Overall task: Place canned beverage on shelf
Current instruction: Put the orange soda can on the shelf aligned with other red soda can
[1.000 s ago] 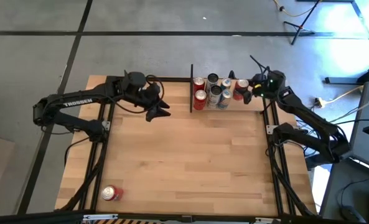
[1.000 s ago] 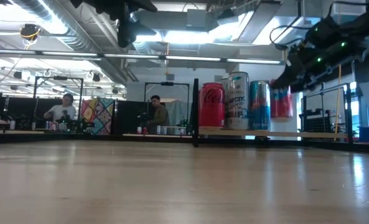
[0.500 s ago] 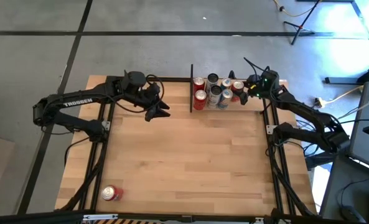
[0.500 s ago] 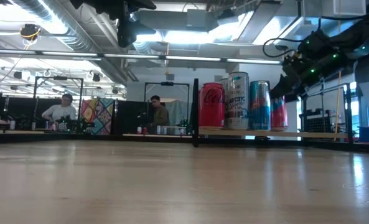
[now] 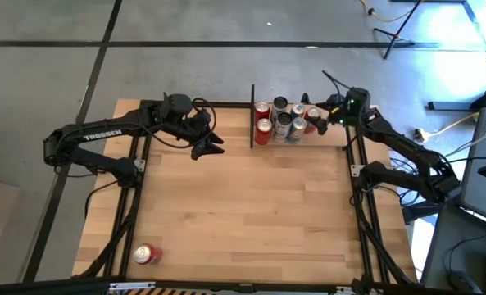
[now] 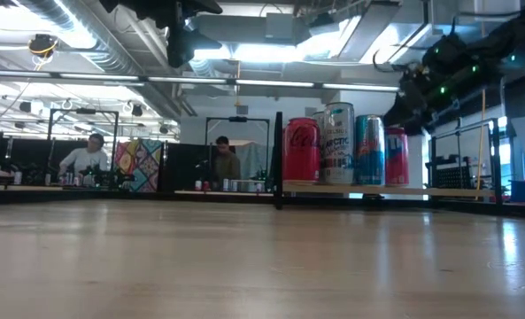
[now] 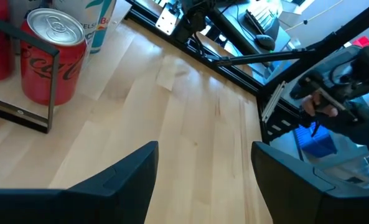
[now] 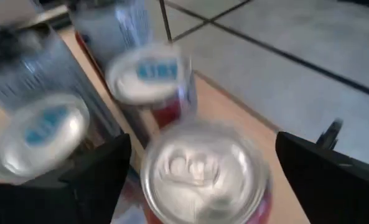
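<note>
The shelf (image 5: 252, 123) stands at the table's far edge, its wooden floor (image 6: 333, 188) carrying several upright cans. A red can (image 5: 312, 117) stands on its base at the shelf's right end (image 6: 397, 157). My right gripper (image 5: 326, 115) hovers open just above and to the right of this can; in the right wrist view its fingers stand apart on either side of the can's top (image 8: 203, 171). My left gripper (image 5: 213, 144) is open and empty, left of the shelf's side panel.
Another red can (image 5: 147, 254) stands upright at the table's near left corner. Black frame rails (image 5: 357, 188) run along the table's left and right sides. The wide wooden middle of the table (image 5: 251, 205) is bare. People sit in the room beyond the table (image 6: 225, 164).
My right gripper has carried the red can a little left and down onto the shelf's right end. It has then opened, and the can stays standing on the shelf floor.
</note>
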`<control>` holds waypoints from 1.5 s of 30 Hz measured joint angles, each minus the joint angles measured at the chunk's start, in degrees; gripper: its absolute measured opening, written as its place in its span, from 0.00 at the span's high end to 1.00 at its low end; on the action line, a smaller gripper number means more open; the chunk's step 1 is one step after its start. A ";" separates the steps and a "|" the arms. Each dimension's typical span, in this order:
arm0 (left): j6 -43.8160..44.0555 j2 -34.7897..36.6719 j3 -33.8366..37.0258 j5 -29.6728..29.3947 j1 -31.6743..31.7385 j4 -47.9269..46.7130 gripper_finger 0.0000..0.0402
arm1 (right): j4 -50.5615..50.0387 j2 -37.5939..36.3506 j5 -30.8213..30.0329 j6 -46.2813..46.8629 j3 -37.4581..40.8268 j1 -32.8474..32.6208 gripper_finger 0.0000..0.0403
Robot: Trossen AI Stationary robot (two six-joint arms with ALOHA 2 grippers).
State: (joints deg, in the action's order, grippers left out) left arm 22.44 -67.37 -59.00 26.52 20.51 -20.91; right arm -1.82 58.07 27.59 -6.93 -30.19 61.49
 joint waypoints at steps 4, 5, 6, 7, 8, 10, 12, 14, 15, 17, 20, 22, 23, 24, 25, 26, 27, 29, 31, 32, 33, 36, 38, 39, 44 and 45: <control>1.42 0.00 0.00 -0.02 -0.02 0.75 0.37 | -8.54 -2.88 -0.02 -0.95 -5.69 0.00 0.09; 2.69 -0.02 0.00 -0.02 -0.02 1.08 0.37 | -10.60 -3.78 0.00 -1.01 -7.61 0.00 0.11; 4.05 0.00 0.00 -0.02 -0.02 1.31 0.37 | -12.72 -4.64 0.02 -1.00 -9.50 -0.02 0.11; 5.29 0.00 0.00 -0.02 -0.02 1.37 0.37 | -14.68 -5.41 0.13 -0.78 -11.32 -0.12 0.12; 6.25 0.00 0.00 0.02 -0.02 1.36 0.37 | -16.36 -6.08 0.57 0.09 -13.11 -0.58 0.13; 7.66 -0.01 0.00 0.12 -0.05 1.47 0.37 | -18.30 -7.08 1.66 2.11 -16.71 -2.64 0.14; 8.88 -0.02 0.01 -1.48 -1.05 3.06 0.37 | -19.24 -7.95 2.85 4.00 -20.17 -6.43 0.14; 9.06 -0.04 0.02 -5.09 -3.40 6.05 0.37 | -18.78 -8.49 3.19 6.47 -22.52 -11.34 0.14; 9.11 -0.04 0.01 -6.98 -5.13 7.43 0.37 | -18.64 -8.54 3.43 7.06 -23.39 -14.13 0.14; 10.44 -0.04 0.00 -11.16 -8.71 9.19 0.37 | -18.63 -8.41 3.13 8.15 -24.65 -19.97 0.14; 14.41 -0.04 0.01 -16.39 -14.56 9.13 0.37 | -18.38 -8.32 1.52 9.54 -24.99 -28.29 0.14; 17.57 -0.04 0.01 -18.40 -19.02 9.14 0.37 | -18.15 -8.16 -0.57 10.22 -25.01 -33.61 0.14; 19.34 -0.04 0.00 -18.99 -21.48 9.25 0.37 | -18.12 -8.00 -1.69 11.06 -25.01 -36.17 0.14; 21.18 -0.04 0.00 -19.58 -23.81 9.50 0.38 | -18.12 -7.91 -2.87 11.90 -25.01 -38.77 0.14; 23.08 -0.04 0.00 -20.23 -26.41 10.18 0.38 | -18.02 -7.60 -4.41 12.88 -25.01 -41.22 0.14; 24.55 -0.04 0.00 -21.06 -28.87 11.24 0.39 | -17.43 -7.27 -6.01 14.03 -25.01 -43.60 0.14; 25.81 -0.04 0.00 -21.95 -31.32 12.44 0.40 | -16.64 -7.10 -7.54 15.27 -25.01 -46.24 0.14; 28.44 -0.04 0.00 -23.44 -35.65 15.69 0.41 | -14.68 -6.17 -10.53 18.12 -25.01 -51.17 0.14; 29.02 -0.04 0.00 -23.63 -39.02 18.34 0.42 | -12.37 -5.23 -13.74 21.01 -25.01 -55.93 0.14; 27.83 0.00 0.00 -23.55 -40.17 18.92 0.42 | -11.17 -4.56 -15.70 22.37 -25.01 -58.34 0.14; 26.02 0.00 0.00 -23.58 -40.96 19.08 0.42 | -9.90 -3.86 -17.82 23.67 -25.02 -60.84 0.14; 21.87 -0.01 0.00 -21.15 -41.56 18.43 0.41 | -6.89 -1.13 -24.85 27.85 -25.05 -67.82 0.14; 18.84 0.00 0.00 -17.72 -41.85 18.39 0.37 | -4.09 1.40 -29.30 31.12 -25.05 -72.17 0.14; 17.56 0.00 0.00 -16.44 -42.18 18.36 0.34 | -2.49 2.93 -31.21 32.68 -25.05 -74.26 0.14; 15.54 0.00 0.00 -11.55 -45.31 17.78 0.16 | 3.61 12.14 -37.86 39.39 -28.62 -83.56 0.14; 15.68 0.00 0.00 -10.14 -46.07 17.73 0.12 | 2.86 14.34 -39.22 40.25 -30.56 -85.27 0.14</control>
State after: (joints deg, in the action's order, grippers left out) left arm 38.11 -67.37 -59.00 16.38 -25.56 -3.18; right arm 1.04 72.42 -11.63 33.32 -60.75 -23.78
